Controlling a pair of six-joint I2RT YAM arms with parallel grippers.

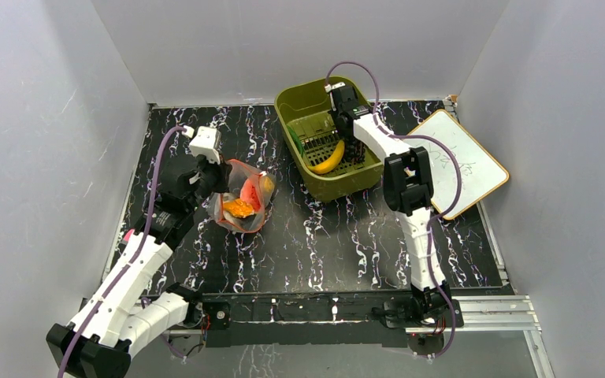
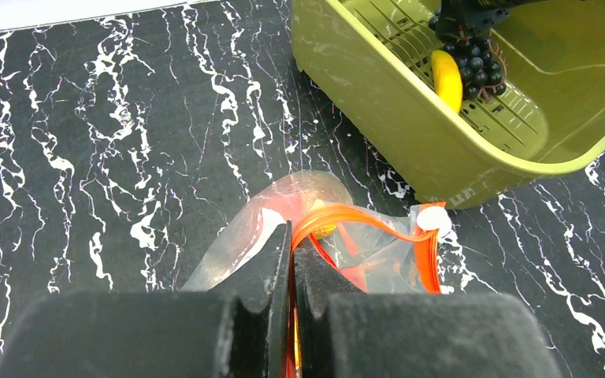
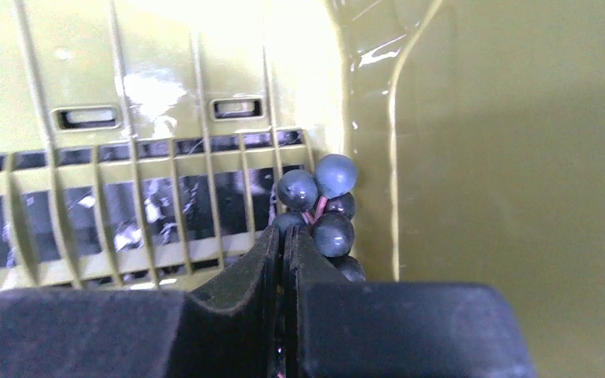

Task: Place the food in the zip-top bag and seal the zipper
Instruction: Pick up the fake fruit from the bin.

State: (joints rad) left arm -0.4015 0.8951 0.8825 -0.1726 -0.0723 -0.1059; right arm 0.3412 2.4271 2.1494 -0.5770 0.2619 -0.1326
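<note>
I'm seeing right gripper [image 3: 283, 236] pinching shut on grape bunch [image 3: 327, 206], grapes sitting at its 1 o'clock in basket [image 3: 480, 157]; left gripper [image 2: 291, 232] clamping zip-top bag [image 2: 232, 248] at zipper [image 2: 427, 264].

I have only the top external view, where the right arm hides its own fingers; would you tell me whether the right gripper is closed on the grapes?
Observer: Yes. In the right wrist view the right gripper is shut and appears to pinch the grape bunch at its near edge.
Operator: Thank you. Where in the basket is that?
Observer: Right where the slotted floor meets the solid part of the basket.
Operator: And what is the left gripper holding?
Observer: The left gripper is shut on the zip-top bag, right at its zipper.
</note>
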